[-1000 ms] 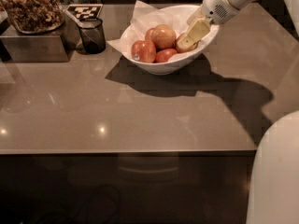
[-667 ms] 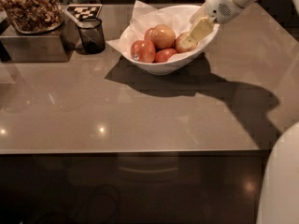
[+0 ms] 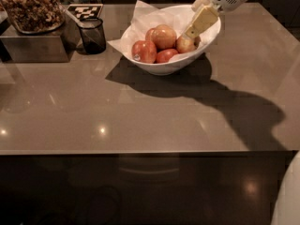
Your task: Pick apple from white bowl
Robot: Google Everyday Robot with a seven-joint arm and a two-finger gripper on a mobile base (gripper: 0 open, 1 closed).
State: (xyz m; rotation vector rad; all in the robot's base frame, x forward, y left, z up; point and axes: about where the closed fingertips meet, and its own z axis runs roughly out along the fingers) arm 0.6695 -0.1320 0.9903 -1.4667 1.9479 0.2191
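The white bowl point(image 3: 206, 43) stands at the back of the counter, lined with crumpled white paper and holding several apples. The yellow-gold and red apple point(image 3: 184, 45) lies at the bowl's right side. A large pale apple point(image 3: 164, 35) sits in the middle. A deep red apple point(image 3: 143, 51) lies at the left and another red one point(image 3: 166, 56) at the front. My gripper point(image 3: 196, 27) reaches down from the upper right over the bowl, its cream tip just above the yellow-gold and red apple.
A small dark glass cup point(image 3: 92, 35) stands left of the bowl. A metal box topped with a tray of nuts point(image 3: 32, 13) is at the far left, with a checkered marker card point(image 3: 84, 11) behind the cup. The counter's front edge point(image 3: 140, 152) runs across the middle.
The gripper has risen a little at the right side of the bowl, above the same apple. The white robot body at the lower right has drawn mostly out of view.
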